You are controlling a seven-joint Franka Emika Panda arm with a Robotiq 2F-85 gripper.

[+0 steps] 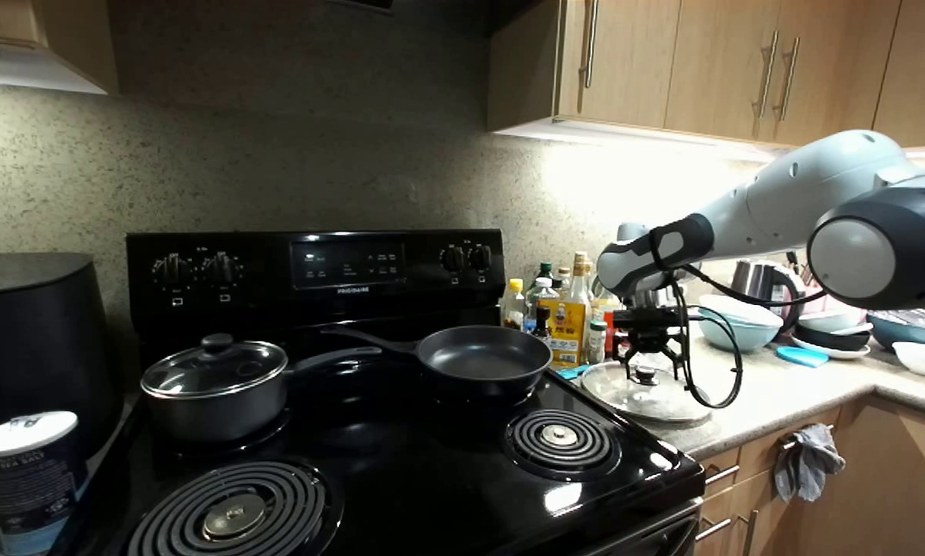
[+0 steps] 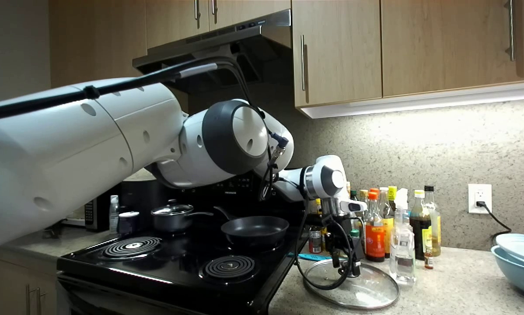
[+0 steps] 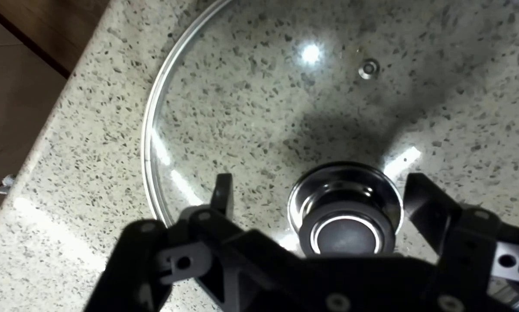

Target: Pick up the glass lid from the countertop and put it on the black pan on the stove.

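Observation:
The round glass lid [image 3: 264,108] lies flat on the speckled countertop [image 3: 82,173] just beside the stove, seen also in both exterior views. My gripper [image 3: 321,193] stands open over it, fingers pointing down. In the wrist view the dark knob [image 3: 346,234] sits between the spread fingers, nearer the right one, with a gap showing on each side; its lower edge is hidden by the gripper body. The black pan [image 1: 486,359] rests uncovered on the back burner of the stove [image 1: 401,479] closest to the lid, its handle pointing away from the counter.
A grey pot [image 1: 214,394] with its own lid occupies the far back burner. Several bottles [image 1: 570,316] crowd the counter behind the lid, and a clear spray bottle [image 2: 402,249] stands close to its rim. A front coil burner [image 1: 559,436] is bare. Cable loops hang beside the gripper.

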